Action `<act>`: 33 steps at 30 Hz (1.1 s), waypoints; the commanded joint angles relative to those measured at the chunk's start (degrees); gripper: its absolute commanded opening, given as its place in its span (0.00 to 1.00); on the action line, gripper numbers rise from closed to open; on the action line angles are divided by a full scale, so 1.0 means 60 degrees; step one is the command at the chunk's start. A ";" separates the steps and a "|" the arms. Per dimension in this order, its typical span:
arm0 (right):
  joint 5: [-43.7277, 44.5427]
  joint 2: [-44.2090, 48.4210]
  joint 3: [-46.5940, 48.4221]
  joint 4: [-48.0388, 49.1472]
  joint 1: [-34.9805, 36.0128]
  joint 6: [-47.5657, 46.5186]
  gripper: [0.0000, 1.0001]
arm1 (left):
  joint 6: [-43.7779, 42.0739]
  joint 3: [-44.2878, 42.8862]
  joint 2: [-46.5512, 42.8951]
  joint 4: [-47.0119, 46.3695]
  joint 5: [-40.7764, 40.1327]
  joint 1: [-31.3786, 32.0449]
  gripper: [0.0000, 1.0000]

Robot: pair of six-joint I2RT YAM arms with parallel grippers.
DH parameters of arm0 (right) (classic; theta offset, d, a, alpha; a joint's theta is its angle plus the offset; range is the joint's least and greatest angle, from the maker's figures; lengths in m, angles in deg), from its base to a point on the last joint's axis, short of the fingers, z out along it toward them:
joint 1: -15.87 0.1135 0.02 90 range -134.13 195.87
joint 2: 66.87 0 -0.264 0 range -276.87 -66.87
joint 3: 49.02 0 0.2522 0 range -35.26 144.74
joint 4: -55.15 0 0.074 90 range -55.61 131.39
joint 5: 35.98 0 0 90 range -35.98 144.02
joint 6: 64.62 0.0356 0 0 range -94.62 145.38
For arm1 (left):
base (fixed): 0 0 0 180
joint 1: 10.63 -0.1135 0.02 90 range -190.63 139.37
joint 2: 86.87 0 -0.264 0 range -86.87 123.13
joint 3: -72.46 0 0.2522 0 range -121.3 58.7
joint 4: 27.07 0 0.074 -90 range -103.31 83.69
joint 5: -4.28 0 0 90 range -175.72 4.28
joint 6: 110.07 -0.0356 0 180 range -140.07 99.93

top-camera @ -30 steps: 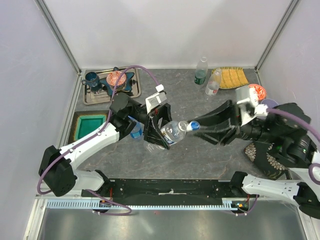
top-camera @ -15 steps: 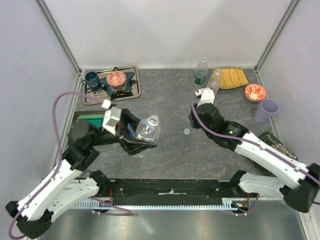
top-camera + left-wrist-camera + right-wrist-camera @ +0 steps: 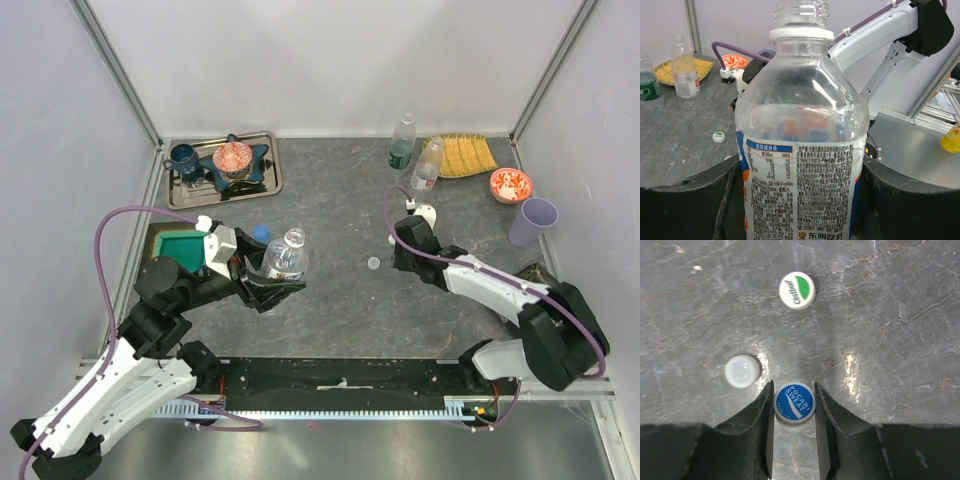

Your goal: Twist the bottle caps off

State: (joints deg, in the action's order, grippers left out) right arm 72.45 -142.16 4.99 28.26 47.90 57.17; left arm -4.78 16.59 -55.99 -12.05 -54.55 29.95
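— Holding what, the left gripper [image 3: 270,288]?
— The labelled bottle [image 3: 800,150], upright and clamped between both fingers, its neck uncapped. Whether there's water inside, I can't tell.
— And the right gripper [image 3: 793,392]?
— Nearly closed, fingers gripping a blue cap [image 3: 794,402] just above the table [image 3: 330,200], near a white cap [image 3: 742,371] and a green-white cap [image 3: 797,290].
— The other bottles?
— The greenish bottle [image 3: 402,142] and plain clear bottle [image 3: 427,165] stand at the back. The blue-tinted bottle [image 3: 262,233] is mostly hidden behind the left gripper.
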 commanded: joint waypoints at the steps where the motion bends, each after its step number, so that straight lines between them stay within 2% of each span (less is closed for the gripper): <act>1: -0.0202 -0.0737 -0.0175 0.1118 -0.0357 0.0297 0.00 | -0.0322 0.0162 -0.0150 -0.0151 -0.0348 -0.0039 0.50; 19: 0.0385 -0.2656 0.0337 0.1309 -0.0710 0.0224 0.00 | -0.0248 0.0470 -0.0063 -0.0166 -0.0494 -0.0039 0.51; 26: 0.0033 -0.2292 0.0031 0.1162 -0.0724 0.0297 0.32 | -0.0234 0.0499 -0.0033 -0.0166 -0.0406 -0.0039 0.51; 33: -0.0201 -0.1750 -0.0541 0.1118 -0.0724 0.0444 0.50 | -0.0117 0.0631 0.0010 -0.0575 -0.0363 -0.0025 0.52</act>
State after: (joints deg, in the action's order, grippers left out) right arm 73.15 -154.18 4.22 37.40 43.75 58.54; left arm -4.76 19.74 -56.12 -12.12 -55.86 29.95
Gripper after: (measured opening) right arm 0.470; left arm 0.679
